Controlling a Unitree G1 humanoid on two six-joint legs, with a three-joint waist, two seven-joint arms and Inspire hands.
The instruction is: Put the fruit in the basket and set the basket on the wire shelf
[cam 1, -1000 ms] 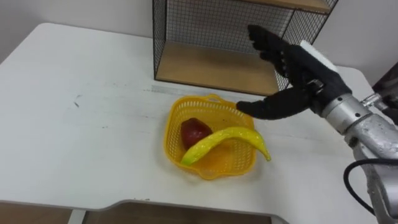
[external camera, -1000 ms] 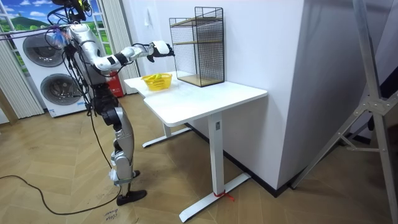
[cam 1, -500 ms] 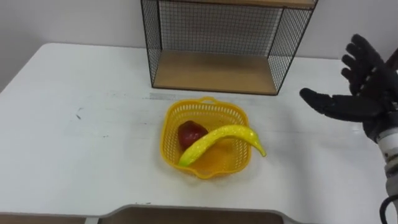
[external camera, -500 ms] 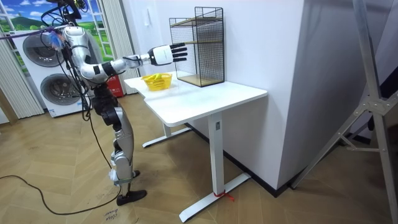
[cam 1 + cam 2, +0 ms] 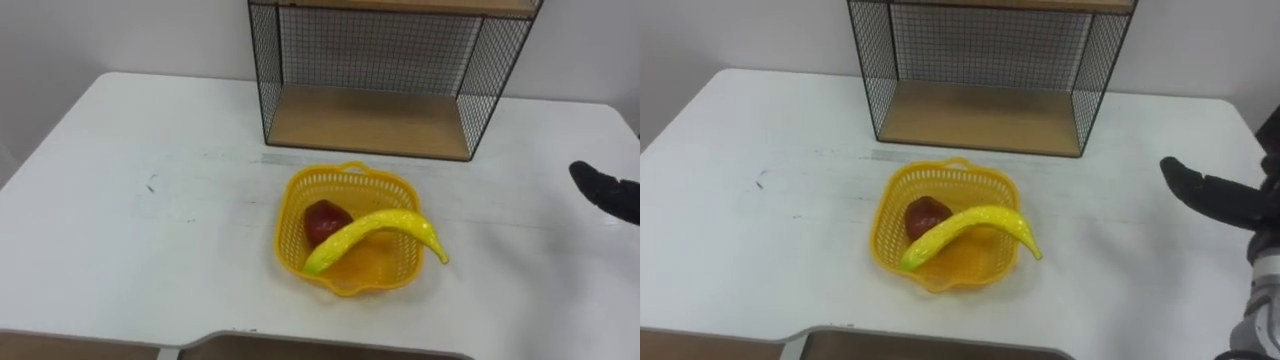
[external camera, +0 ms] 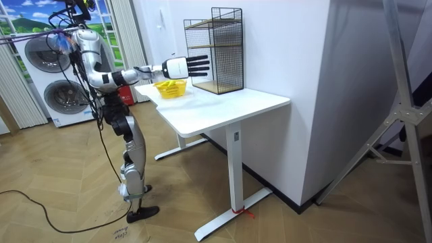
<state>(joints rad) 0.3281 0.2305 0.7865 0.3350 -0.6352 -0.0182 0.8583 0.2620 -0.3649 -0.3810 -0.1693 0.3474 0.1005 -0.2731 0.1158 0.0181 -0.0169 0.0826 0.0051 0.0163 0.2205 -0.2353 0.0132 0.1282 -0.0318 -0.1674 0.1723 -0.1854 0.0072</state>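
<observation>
Yellow plastic basket (image 5: 348, 232) is holding 1 red apple (image 5: 324, 218), 1 yellow banana (image 5: 378, 230). Right hand (image 6: 181, 67) is hovering, fingers (image 6: 200, 64) spread, empty; likely next: gripping basket for black wire shelf (image 5: 380, 120).

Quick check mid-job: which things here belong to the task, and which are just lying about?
Part of the job: yellow basket; banana and red fruit, both in it; wire shelf behind it; right robot hand, open, off to the basket's right.

Just there: white table under it all; washing machines and metal stand in the room view.
</observation>
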